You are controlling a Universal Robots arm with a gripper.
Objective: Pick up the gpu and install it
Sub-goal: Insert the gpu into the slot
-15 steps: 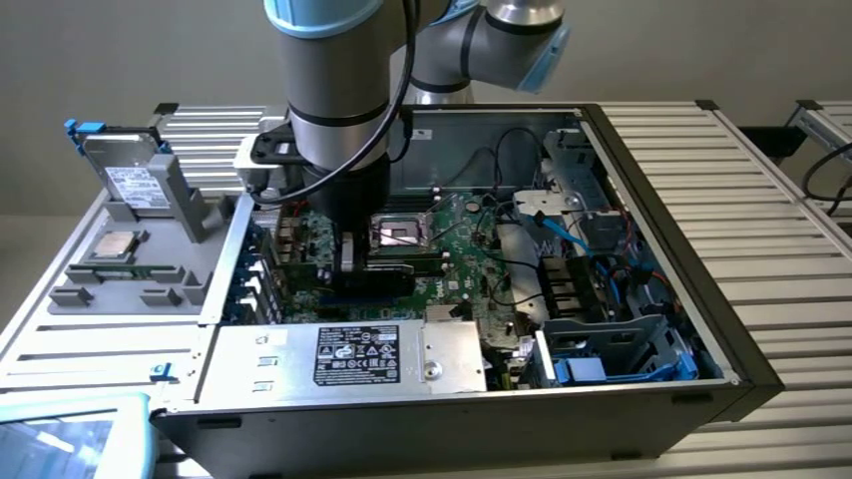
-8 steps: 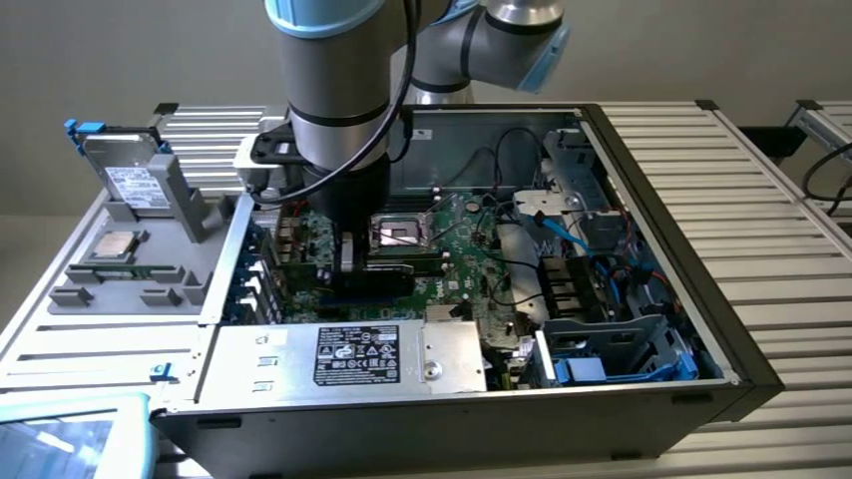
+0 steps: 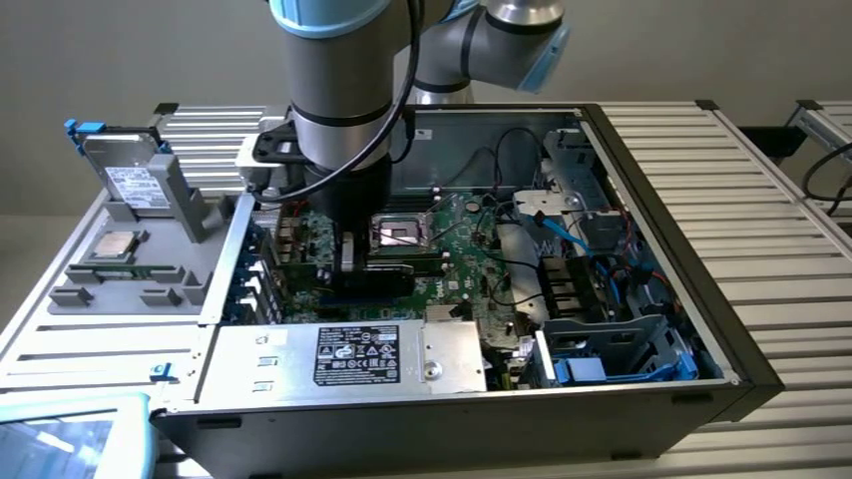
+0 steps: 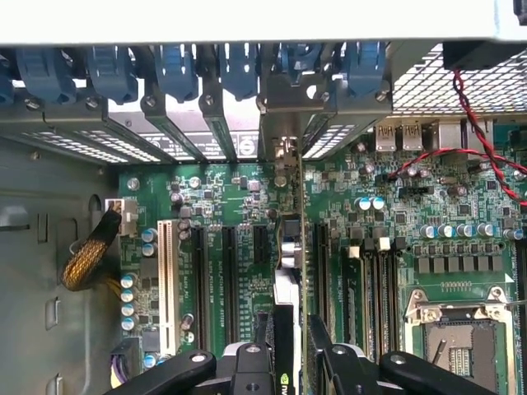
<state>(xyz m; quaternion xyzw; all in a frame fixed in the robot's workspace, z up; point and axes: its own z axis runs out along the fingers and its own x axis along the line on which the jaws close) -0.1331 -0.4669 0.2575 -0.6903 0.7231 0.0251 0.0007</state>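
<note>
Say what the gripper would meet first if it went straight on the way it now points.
Probably the motherboard: the gripper points down at it with the gpu clamped edge-on, so the card's lower edge should touch among the black slots first. Depth is unclear.

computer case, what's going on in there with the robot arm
The robot arm reaches down into the open computer case. Its gripper is closed on the graphics card, holding it edge-on over the long slots of the motherboard. Whether the card is seated in a slot yet is not clear.
</note>
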